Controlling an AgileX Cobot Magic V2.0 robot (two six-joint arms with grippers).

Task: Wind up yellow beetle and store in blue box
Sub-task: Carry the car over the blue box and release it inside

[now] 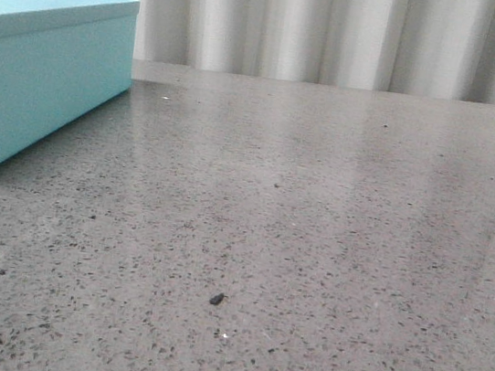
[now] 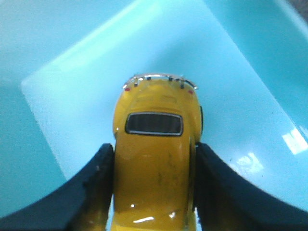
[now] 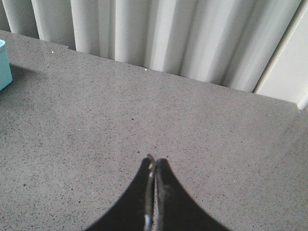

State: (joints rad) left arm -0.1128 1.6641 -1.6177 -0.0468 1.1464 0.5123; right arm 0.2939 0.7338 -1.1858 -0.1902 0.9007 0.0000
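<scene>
Curved matte black fingers

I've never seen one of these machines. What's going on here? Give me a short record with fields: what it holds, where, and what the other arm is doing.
Held item: yellow beetle, a glossy toy car
Holder: left end effector, its dark fingers pressed against both sides of the car
Location: above the pale inside of the blue box; whether the car touches the box cannot be told
Box position: left side of the grey table, seen from the front
Other arm: right end effector, shut, holding nothing, over bare table
</scene>
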